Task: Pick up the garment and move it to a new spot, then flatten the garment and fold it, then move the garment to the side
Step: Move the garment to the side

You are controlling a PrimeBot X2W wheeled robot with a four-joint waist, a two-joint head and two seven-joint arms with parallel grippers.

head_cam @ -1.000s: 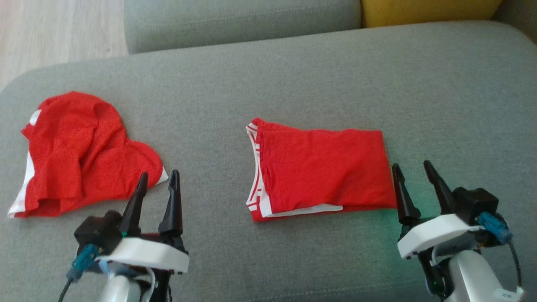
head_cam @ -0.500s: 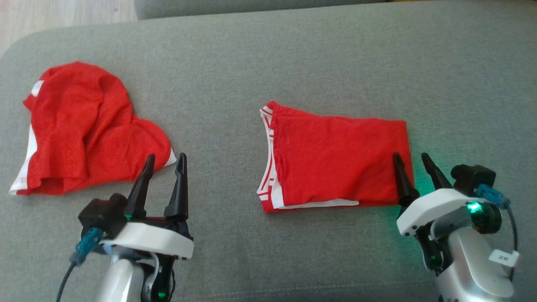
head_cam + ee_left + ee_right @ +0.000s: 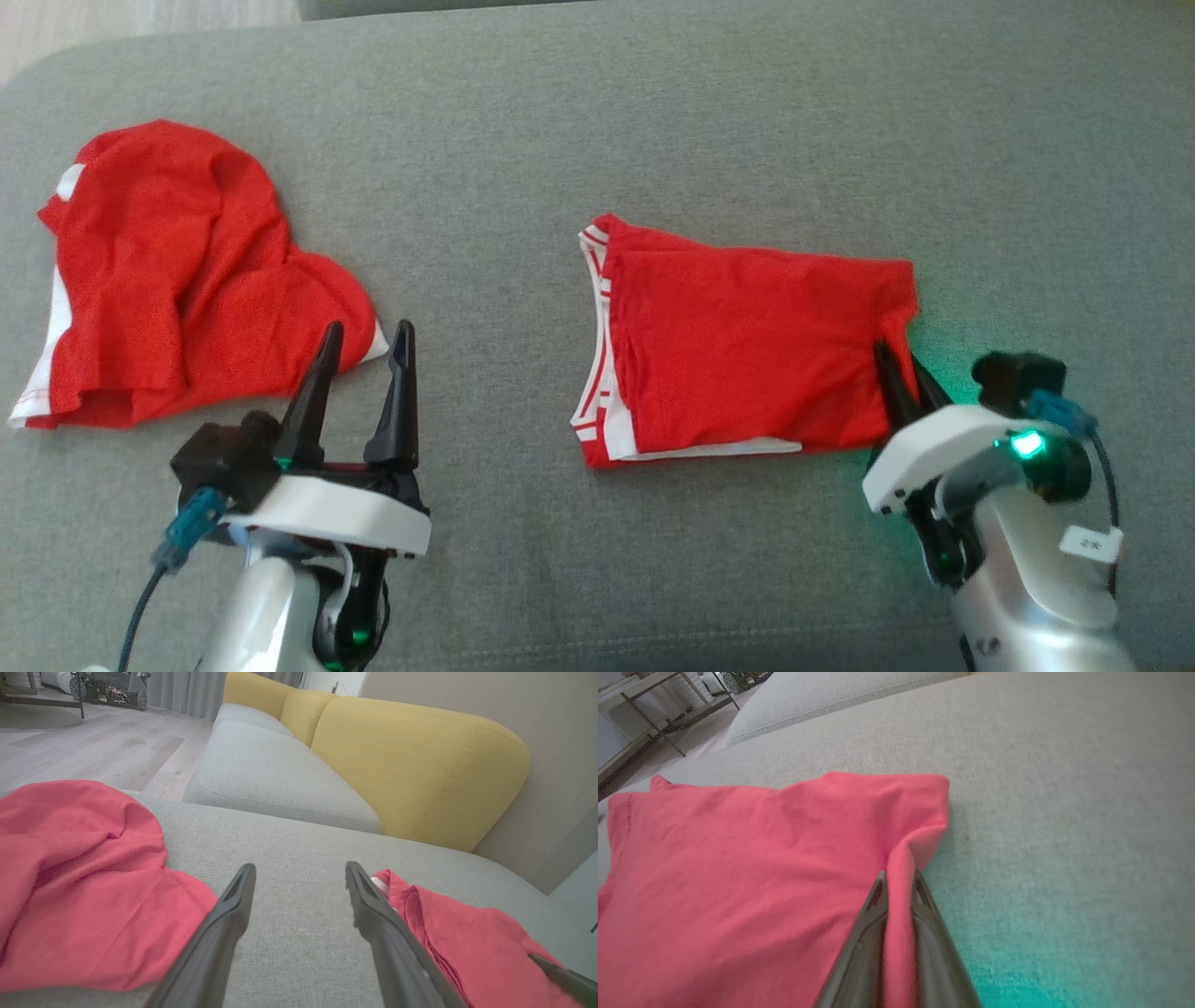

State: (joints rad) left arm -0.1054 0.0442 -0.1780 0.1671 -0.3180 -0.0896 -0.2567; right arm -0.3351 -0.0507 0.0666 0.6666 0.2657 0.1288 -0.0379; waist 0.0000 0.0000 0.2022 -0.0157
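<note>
Right fingers [image 3: 864, 947] tight on one folded garment [image 3: 738, 345]; one crumpled garment [image 3: 177, 280] apart.

Soft, even daylight with faint shadows. A green glow tints the sofa [image 3: 1045, 933]. Wrist views look slightly blurred, with bowed edges.

On a grey sofa [image 3: 653, 121], a folded garment [image 3: 747, 345] lies right of centre. The right gripper [image 3: 898, 357] pinches its right edge, fingers nearly together, and the cloth puckers there. A crumpled garment [image 3: 187, 280] lies at the left. Just beside its lower right corner is the left gripper [image 3: 369, 327], fingers spread.
</note>
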